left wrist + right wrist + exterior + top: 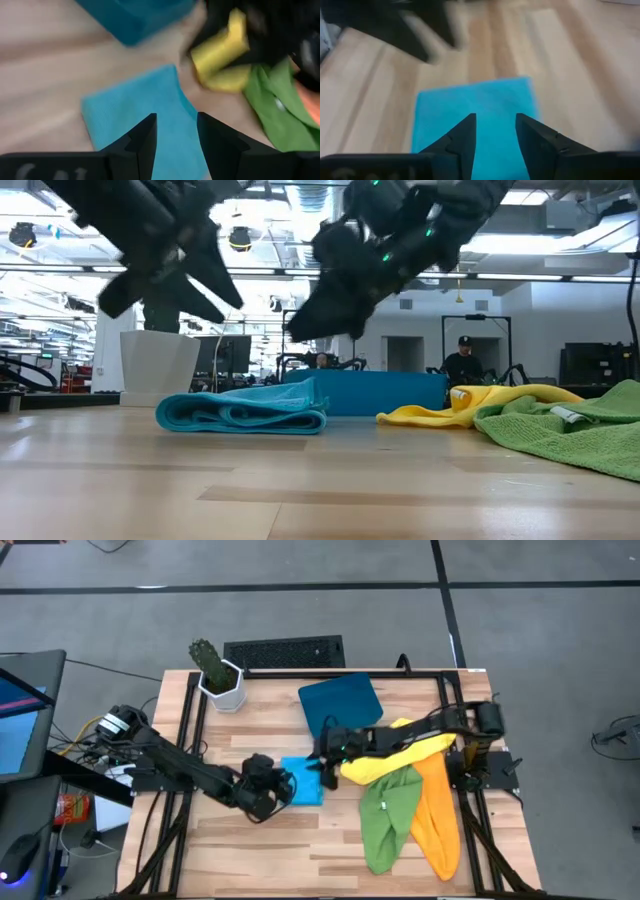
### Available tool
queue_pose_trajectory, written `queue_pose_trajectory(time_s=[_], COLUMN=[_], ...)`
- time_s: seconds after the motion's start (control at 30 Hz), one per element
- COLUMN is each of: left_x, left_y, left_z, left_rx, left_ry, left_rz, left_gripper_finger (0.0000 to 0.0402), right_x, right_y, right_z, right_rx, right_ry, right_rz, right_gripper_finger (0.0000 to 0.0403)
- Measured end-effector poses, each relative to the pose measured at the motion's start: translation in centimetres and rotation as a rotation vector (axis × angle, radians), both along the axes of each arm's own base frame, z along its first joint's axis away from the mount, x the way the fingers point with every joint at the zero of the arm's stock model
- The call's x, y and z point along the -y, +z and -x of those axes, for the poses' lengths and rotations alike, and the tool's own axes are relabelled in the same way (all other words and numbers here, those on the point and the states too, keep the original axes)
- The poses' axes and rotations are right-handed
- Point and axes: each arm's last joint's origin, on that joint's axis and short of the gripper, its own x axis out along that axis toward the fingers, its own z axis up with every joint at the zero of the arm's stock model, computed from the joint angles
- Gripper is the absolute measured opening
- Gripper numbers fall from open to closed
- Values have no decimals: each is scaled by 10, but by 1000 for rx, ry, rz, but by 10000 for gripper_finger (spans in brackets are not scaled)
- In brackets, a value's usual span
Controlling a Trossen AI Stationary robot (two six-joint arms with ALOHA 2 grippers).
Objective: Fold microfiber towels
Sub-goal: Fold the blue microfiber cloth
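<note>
1. The blue towel (303, 781) lies folded flat near the middle of the tabletop (260, 850), its layered edge showing in the low view (243, 414).
2. Both of my jaws hang above it and touch nothing: the left jaws (176, 137) stand apart over one end, and the right jaws (495, 135) stand apart over the other.
3. In the high view my left arm reaches in from the left, its jaws (283, 786) at the towel's left edge; my right jaws (326, 768) sit at its right edge.
4. The yellow towel (385, 762) lies bunched just right of the blue one, under my right arm.
5. The green towel (390, 815) lies crumpled in front of the yellow, overlapping the orange towel (437, 820), which stretches along the right side.
6. A dark-blue tray (340, 703) rests behind the blue towel.
7. A white pot with a cactus (218, 677) stands at the back left corner.
</note>
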Motion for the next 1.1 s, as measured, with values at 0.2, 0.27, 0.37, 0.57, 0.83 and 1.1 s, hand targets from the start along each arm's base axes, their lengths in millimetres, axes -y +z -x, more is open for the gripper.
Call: queue_pose_trajectory(time_s=[0.2, 0.27, 0.37, 0.57, 0.83, 1.1], left_x=[-13, -10, -7, -1, 6, 7], left_y=[-14, -23, -38, -64, -62, -62], left_z=[-14, -21, -26, -33, -31, -31], left_rx=[-76, -79, -103, -146, -124, -122], left_ry=[-21, -49, -48, -79, -82, -83], left_rz=[-43, -41, -26, 66, 61, 58], left_gripper_finger=[132, 132, 132, 132, 132, 132], right_x=[-5, -2, 0, -1, 10, 12], right_y=[-48, -61, -72, -65, -13, -59], right_z=[-11, -13, -13, -9, -5, 7], right_rx=[-57, -83, -114, -128, 13, -108], right_ry=[-50, -70, -73, -40, -39, -64], right_rz=[-1, -23, -58, -74, 49, 15], right_gripper_finger=[121, 110, 100, 95, 95, 95])
